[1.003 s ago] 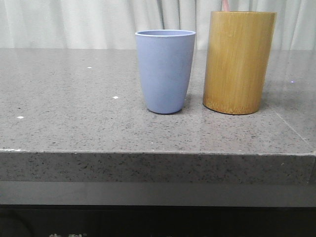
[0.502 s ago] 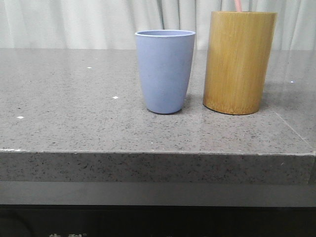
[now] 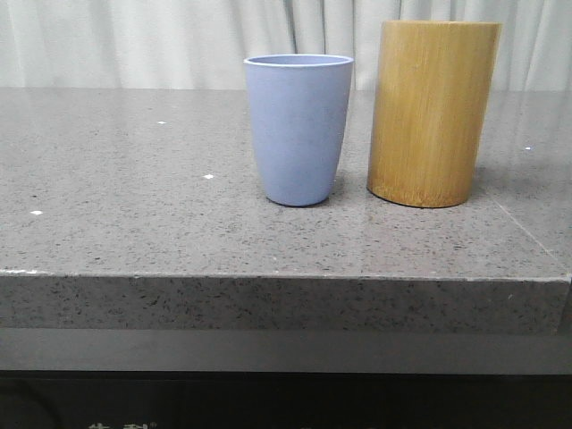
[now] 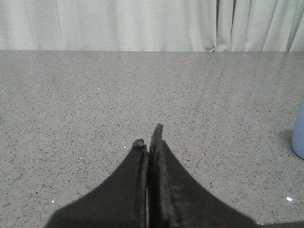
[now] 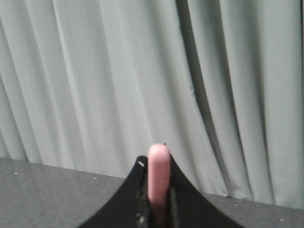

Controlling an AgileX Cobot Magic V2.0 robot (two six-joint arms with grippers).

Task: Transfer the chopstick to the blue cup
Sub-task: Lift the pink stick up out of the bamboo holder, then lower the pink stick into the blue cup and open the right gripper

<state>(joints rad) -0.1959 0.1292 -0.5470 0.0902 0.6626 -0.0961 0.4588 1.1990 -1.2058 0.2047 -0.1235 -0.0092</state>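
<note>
The blue cup (image 3: 298,130) stands upright near the middle of the grey stone table, with the taller bamboo holder (image 3: 433,113) just to its right. No chopstick shows in the front view. In the right wrist view, my right gripper (image 5: 157,164) is shut on a pale pink chopstick (image 5: 158,175), whose rounded end sticks up between the fingers, with the curtain behind it. My left gripper (image 4: 148,137) is shut and empty, low over the bare table, with the blue cup's edge (image 4: 299,135) off to one side. Neither gripper shows in the front view.
The grey speckled table (image 3: 134,206) has its front edge close to the camera. A white pleated curtain (image 3: 134,40) hangs behind the table.
The pink chopstick tip that stuck up above the bamboo holder's rim has risen out of the top of the front view. The cups have not moved.
</note>
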